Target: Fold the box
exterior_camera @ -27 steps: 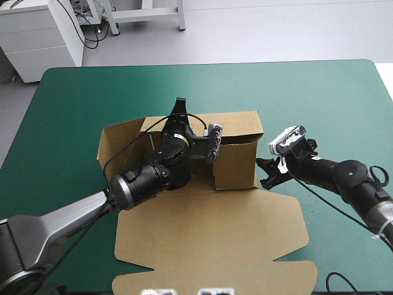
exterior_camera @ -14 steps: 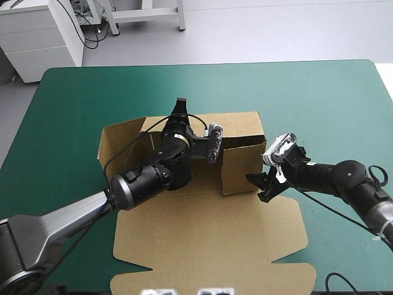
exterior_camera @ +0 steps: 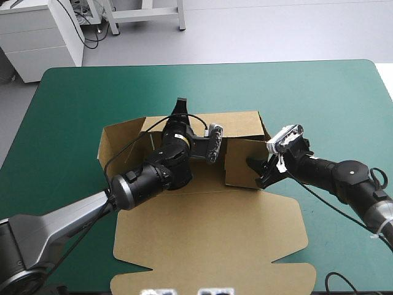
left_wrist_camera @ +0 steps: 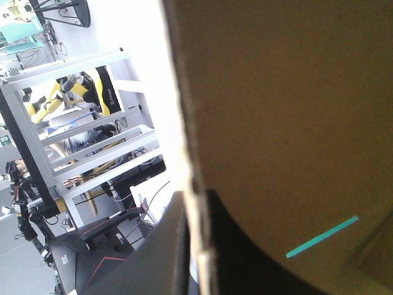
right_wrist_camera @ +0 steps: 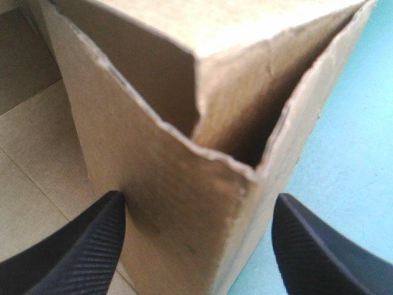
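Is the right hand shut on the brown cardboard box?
No: the right hand is open, its black fingers standing either side of a raised corner of the box.

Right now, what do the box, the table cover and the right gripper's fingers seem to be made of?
The box: brown cardboard, matte; its cut edges look rough and fibrous. The teal-green cover: smooth, dull sheet, perhaps rubber mat or fabric; I cannot tell. The right gripper: its black fingers show fine ridges, probably rubber or soft plastic.
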